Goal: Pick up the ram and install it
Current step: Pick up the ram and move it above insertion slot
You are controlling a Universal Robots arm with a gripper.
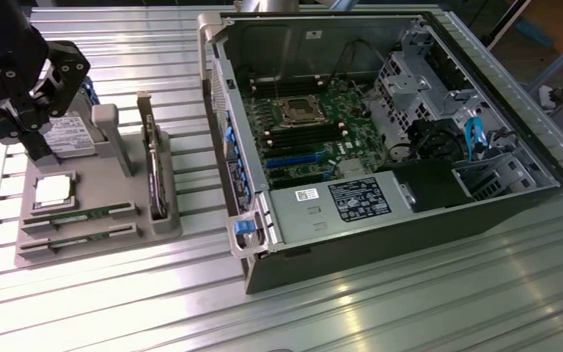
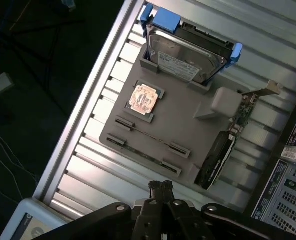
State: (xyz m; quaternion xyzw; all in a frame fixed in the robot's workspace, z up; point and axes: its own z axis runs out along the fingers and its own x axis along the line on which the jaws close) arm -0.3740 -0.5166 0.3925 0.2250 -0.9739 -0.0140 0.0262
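Observation:
Two ram sticks lie side by side in slots of a grey holder tray: one ram nearer the tray's middle, the other ram at its front edge. From the wrist they show as thin strips, one ram and the second ram beside it. My black gripper hangs above the tray's back end at the exterior view's left, well above the sticks. Its fingers are shut with nothing between them.
The tray also carries a square processor chip, a hard drive and a dark expansion card on edge. An open computer case lies to the right, its motherboard exposed. Everything rests on a ribbed metal table.

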